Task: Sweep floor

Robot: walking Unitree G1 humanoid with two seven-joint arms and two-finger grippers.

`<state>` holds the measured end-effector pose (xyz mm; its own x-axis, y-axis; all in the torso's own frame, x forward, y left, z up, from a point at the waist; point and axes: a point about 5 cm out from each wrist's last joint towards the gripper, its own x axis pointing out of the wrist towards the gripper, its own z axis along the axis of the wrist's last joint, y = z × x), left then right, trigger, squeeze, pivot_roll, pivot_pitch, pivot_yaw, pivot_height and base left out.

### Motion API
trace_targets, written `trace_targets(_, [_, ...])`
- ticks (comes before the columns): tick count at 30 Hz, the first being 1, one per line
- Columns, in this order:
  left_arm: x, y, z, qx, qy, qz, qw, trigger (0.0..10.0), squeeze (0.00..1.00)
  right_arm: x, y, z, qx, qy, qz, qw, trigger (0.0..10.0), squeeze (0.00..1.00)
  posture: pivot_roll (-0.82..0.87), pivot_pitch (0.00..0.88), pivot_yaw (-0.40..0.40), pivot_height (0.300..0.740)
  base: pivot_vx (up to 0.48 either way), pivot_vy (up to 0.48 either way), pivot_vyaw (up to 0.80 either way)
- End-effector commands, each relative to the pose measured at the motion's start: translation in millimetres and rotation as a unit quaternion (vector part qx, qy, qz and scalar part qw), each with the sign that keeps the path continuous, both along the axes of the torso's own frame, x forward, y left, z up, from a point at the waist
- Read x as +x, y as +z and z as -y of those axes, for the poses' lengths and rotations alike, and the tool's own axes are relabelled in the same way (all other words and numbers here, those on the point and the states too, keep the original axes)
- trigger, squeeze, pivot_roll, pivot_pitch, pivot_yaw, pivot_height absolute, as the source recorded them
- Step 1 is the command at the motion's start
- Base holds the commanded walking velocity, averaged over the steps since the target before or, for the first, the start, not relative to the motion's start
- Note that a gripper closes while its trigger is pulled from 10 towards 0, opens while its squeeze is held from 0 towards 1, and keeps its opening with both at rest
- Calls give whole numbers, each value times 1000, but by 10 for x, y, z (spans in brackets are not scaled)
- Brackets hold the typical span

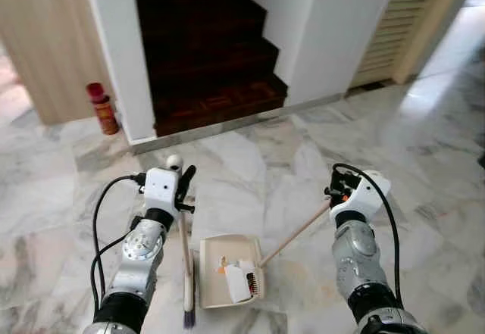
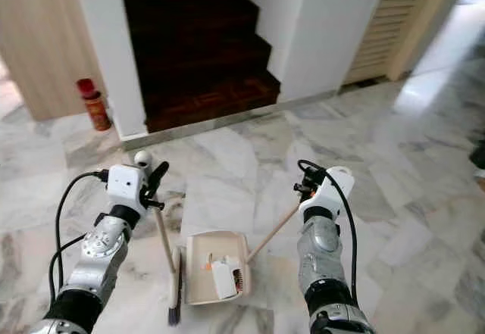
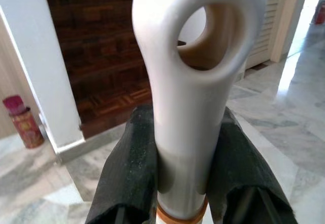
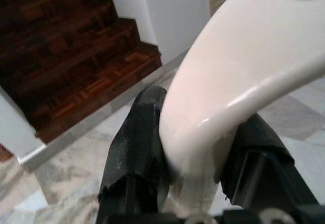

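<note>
Far left: pale wood panel, red canister standing on the marble floor beside a white wall corner. Centre back: dark wooden stairs rising between white walls. Far right: louvred door, bright glare on the floor near it.

Left gripper clamped on the white looped top of the broom; wrist view shows both black fingers pressed against the handle. Brush end resting on the floor just left of the dustpan.

Dustpan lying flat on the floor between the two arms, scraps of white and orange litter inside.

Right gripper closed on the white end of the dustpan's long wooden handle, which slants down to the pan.
</note>
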<state>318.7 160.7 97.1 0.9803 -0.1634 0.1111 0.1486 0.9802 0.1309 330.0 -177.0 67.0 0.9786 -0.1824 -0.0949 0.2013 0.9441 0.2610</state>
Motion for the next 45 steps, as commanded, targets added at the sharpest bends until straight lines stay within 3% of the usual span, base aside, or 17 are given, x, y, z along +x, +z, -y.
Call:
trace_targets(1, [28, 118, 46, -2, -7, 26, 1000, 10000, 0, 59, 131, 35, 10, -9, 27, 1000, 10000, 0, 31, 0, -60, 740, 0, 345, 0])
trace_targets(45, [-5, 111, -45, -3, 16, 23, 1000, 10000, 0, 62, 204, 66, 9, -4, 38, 999, 10000, 0, 27, 0, -71, 740, 0, 348, -95])
